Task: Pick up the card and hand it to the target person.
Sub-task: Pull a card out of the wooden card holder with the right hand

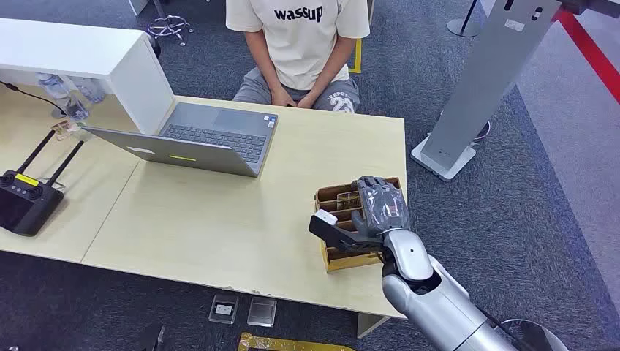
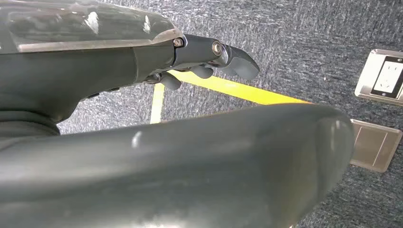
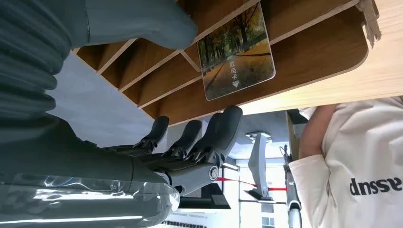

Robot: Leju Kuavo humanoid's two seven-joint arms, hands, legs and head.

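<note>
The right hand (image 1: 379,207) reaches over the wooden rack (image 1: 326,197) at the near right of the tabletop (image 1: 219,219). The card (image 3: 236,53) stands in one of the rack's slots, on edge between two dividers. In the right wrist view the fingers (image 3: 216,135) lie at the rack's outer wall just beside the card, with the thumb (image 3: 142,21) over the slots on the other side. The card sits between thumb and fingers, and no fingertip plainly touches it. The right hand is released, its fingers apart and holding nothing.

The card's long axis runs up out of the slot, its printed face with an autumn tree scene turned toward the wrist camera. A small arrow mark and a line of characters sit near one short end. In the head view the hand covers only part of the slots, and the card shows partly beside the fingertips.

The left hand (image 2: 209,59) hangs over grey carpet crossed by yellow tape (image 2: 237,89). Its fingers are partly curled, with nothing in them. The thick thumb blocks much of the left wrist view, but the hand is plainly loose.

A person (image 1: 298,44) in a white T-shirt sits at the far side of the tabletop, hands in lap, head cut off by the frame. An open laptop (image 1: 197,139) lies left of the rack, well apart from it.
</note>
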